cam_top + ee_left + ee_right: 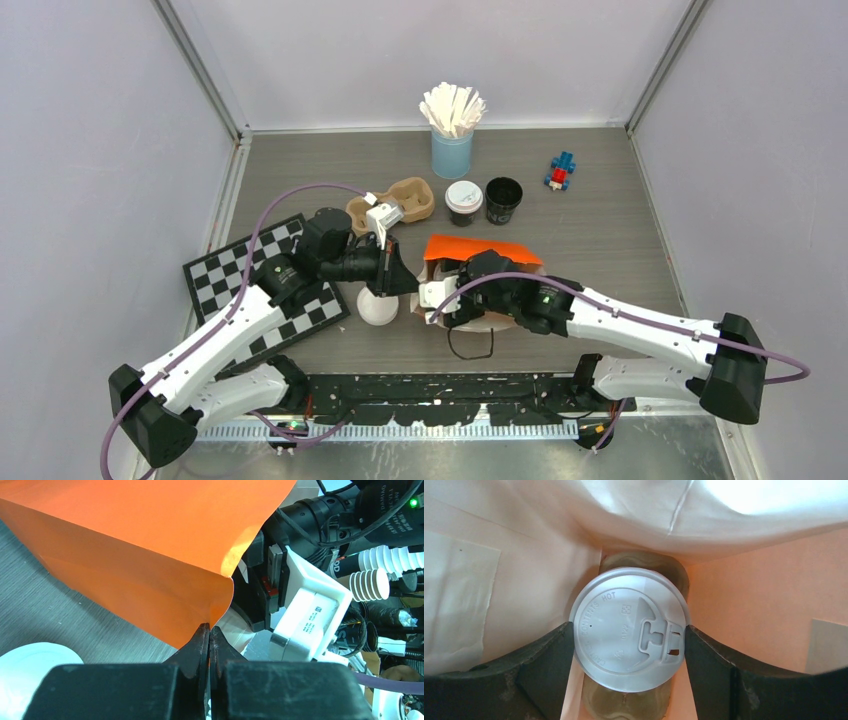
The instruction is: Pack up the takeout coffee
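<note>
My left gripper (209, 635) pinches the orange bag (150, 555) rim; right gripper (629, 640) holds 1 lidded cup (624, 615) inside it, over the table's front half. Risk I see — the thin pinch slips, the bag collapses, the cup tips.

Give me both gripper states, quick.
Left gripper: closed, pinching the orange bag by its edge.
Right gripper: closed on a lidded coffee cup inside the bag.

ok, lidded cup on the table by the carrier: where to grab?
I'd come from above and pinch the lidded cup on its near and far walls, just under the lid rim: it stands upright, the cardboard carrier close on its left, the open black cup close on its right.
</note>
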Robot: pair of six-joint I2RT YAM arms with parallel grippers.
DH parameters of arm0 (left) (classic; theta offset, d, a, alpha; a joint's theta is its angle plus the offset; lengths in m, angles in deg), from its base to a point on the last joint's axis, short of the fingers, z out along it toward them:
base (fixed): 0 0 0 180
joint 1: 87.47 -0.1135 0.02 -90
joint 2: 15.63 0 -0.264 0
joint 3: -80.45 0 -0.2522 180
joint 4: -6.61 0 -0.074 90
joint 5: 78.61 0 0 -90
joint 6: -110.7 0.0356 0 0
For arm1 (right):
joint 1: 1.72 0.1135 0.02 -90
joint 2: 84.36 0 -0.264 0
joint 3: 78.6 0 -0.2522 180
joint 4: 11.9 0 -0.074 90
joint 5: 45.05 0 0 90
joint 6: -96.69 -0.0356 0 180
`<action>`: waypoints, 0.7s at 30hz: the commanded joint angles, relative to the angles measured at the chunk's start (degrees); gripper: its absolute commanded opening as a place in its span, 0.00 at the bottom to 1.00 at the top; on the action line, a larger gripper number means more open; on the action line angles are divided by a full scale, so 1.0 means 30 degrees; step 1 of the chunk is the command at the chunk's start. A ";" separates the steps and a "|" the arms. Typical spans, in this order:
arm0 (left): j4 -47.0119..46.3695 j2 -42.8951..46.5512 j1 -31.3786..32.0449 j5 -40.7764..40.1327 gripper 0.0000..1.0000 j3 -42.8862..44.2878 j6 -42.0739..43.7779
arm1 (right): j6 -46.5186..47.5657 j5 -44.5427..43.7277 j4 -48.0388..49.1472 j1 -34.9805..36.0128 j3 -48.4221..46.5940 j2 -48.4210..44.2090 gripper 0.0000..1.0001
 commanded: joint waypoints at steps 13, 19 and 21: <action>-0.0563 0.0483 0.0090 0.0471 0.00 0.0380 0.0520 | 0.0656 0.0683 -0.0540 -0.0155 -0.0247 -0.1471 0.77; -0.0952 0.0228 0.0097 0.1218 0.00 0.0388 -0.0077 | 0.0946 0.0687 0.1007 -0.0632 -0.0151 -0.0262 0.77; -0.0927 0.0246 0.0089 0.1286 0.00 0.0381 -0.0112 | 0.1069 0.0530 0.1381 -0.0742 0.0106 -0.0152 0.77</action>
